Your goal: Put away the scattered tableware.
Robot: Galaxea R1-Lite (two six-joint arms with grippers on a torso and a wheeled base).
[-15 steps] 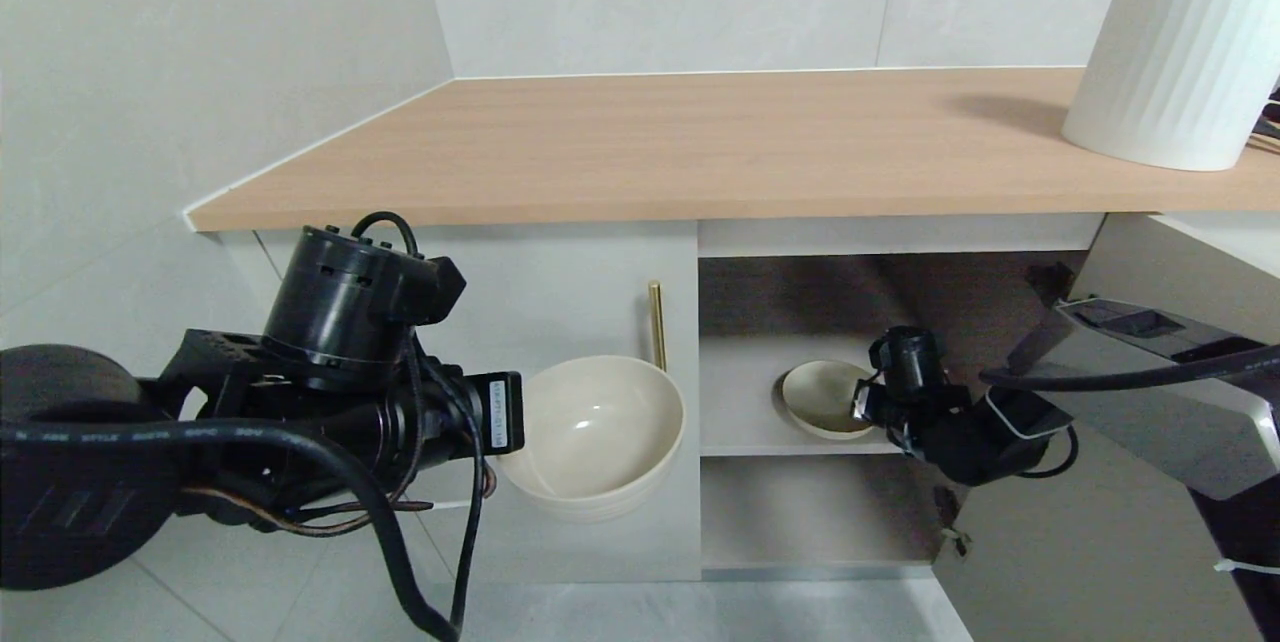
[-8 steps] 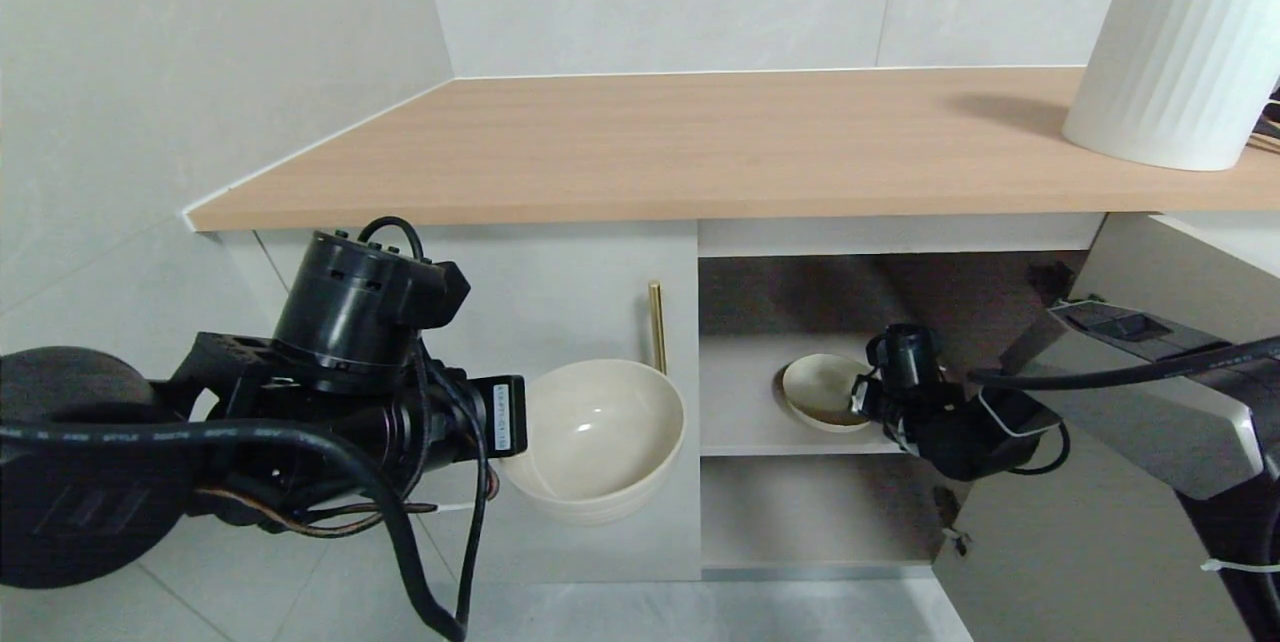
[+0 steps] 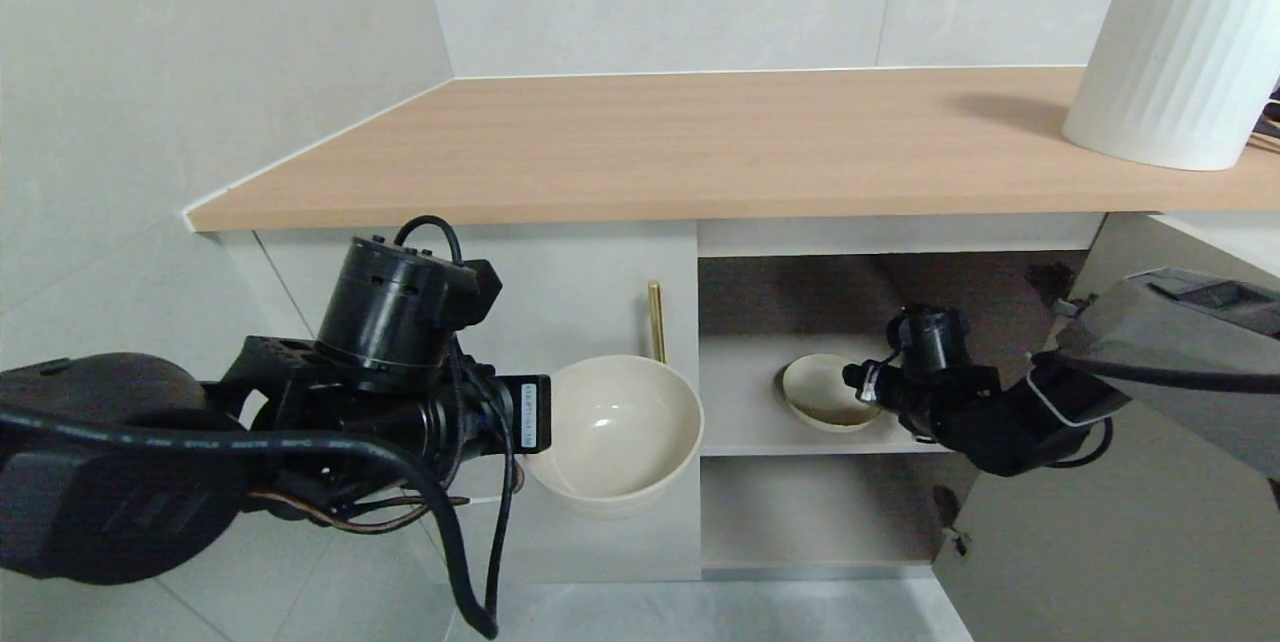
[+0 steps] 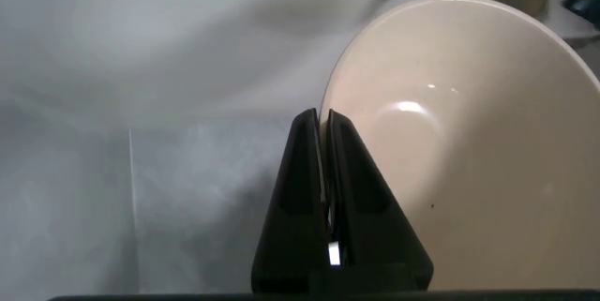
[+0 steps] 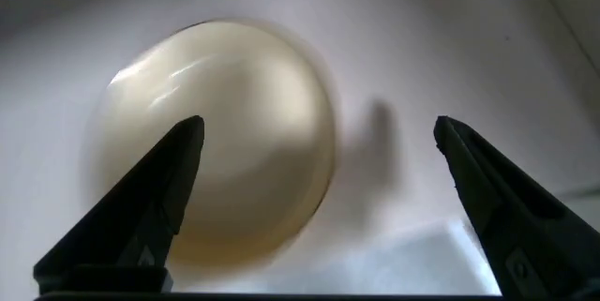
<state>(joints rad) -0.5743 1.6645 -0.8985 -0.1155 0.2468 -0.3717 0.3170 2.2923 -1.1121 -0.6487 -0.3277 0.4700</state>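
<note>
Large bowl [image 3: 615, 434] is hanging in the air in front of the closed cabinet door [image 3: 560, 292], just beside the brass handle [image 3: 656, 322] and left of the open compartment. The left hand [image 4: 324, 118] is pinching it by one spot on the rim, fingers pressed together on the wall. That's the main risk I'm seeing: with a single-edge pinch on a smooth glazed bowl, any quick swing is likely tipping or sliding it out. The rim is also sitting near the handle and the door edge, so a sideways move into the opening is risking a knock. Small bowl [image 3: 822, 392] is sitting on the middle shelf [image 3: 740, 427] inside the compartment. It's looking tilted, though I can't tell whether it's leaning on something. The right hand [image 5: 317, 127] is spread wide just in front of it, one finger over the bowl, the other out past its rim, and apparently not touching. If it's backing out crooked, a finger is clipping the small bowl and dragging it off the shelf. The right arm is also filling the opening, so both arms going in together are risking a collision. The worktop [image 3: 700, 142] above isn't in play.
</note>
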